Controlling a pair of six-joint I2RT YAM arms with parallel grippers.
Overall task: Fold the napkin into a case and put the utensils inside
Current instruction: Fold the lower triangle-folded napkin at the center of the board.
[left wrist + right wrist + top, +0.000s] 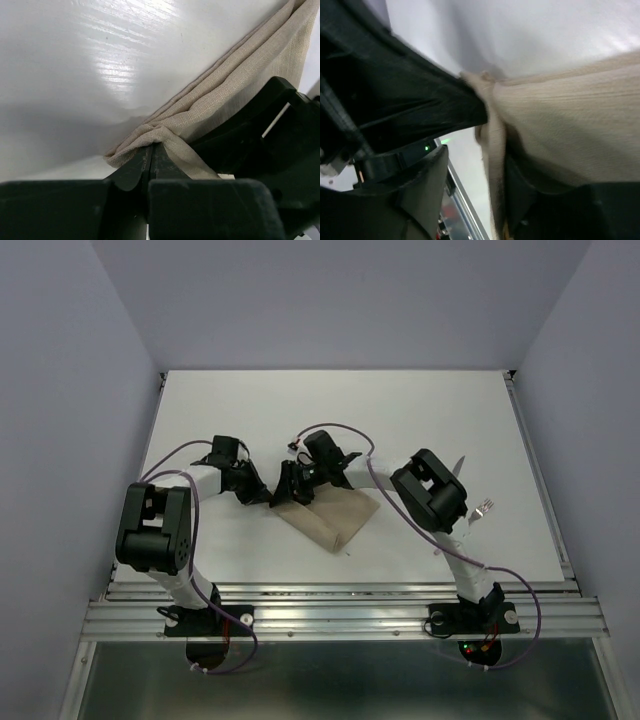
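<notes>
The left gripper [151, 152] pinches the napkin [240, 85] at its left corner. The right gripper [292, 483] is just beside it there; its jaws are partly open; I cannot tell whether they are moving.

napkin [240, 80]: plain beige-tan, fine woven texture | surface [250, 410]: glossy white | arms [152, 530]: black with white-wrapped sections | cables [325, 426]: purple | fork [484, 508]: silvery tines | walls [60, 390]: pale lavender

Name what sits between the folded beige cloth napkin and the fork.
The right arm's black elbow, seen in the top view, between beige napkin and silver-tined fork.
</notes>
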